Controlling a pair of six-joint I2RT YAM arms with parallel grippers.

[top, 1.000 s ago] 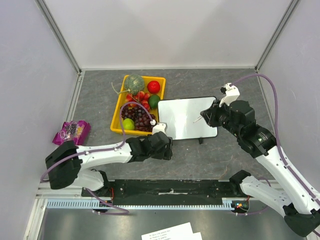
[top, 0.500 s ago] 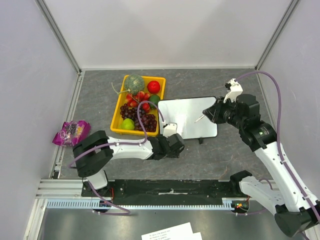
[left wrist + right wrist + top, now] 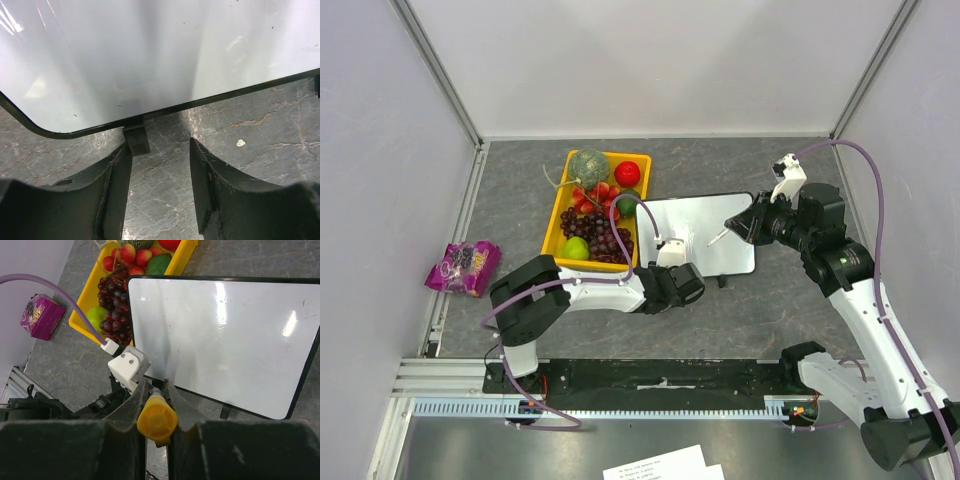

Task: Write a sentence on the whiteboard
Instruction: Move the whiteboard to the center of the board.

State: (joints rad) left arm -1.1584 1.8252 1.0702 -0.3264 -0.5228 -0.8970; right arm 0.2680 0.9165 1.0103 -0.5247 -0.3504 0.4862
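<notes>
The whiteboard (image 3: 705, 228) lies flat on the grey table right of the yellow tray; its surface is blank and no orange sentence shows on it. My left gripper (image 3: 677, 268) is open at the board's near edge. In the left wrist view its fingers (image 3: 112, 185) stand apart on the table just below the board's dark frame (image 3: 150, 60), with a black foot (image 3: 136, 140) at the left finger's tip. My right gripper (image 3: 740, 228) is shut on an orange-capped marker (image 3: 157, 420) above the board's right part (image 3: 220, 335), tip pointing toward the board.
A yellow tray (image 3: 556, 222) of grapes, apples and other fruit stands left of the board, and it shows in the right wrist view (image 3: 90, 295). A purple packet (image 3: 464, 265) lies at the left wall. Printed paper sheets (image 3: 660, 465) lie below the arms' bases.
My left gripper has moved right along the board's near edge and closer to it. My right gripper with the marker has hardly moved.
</notes>
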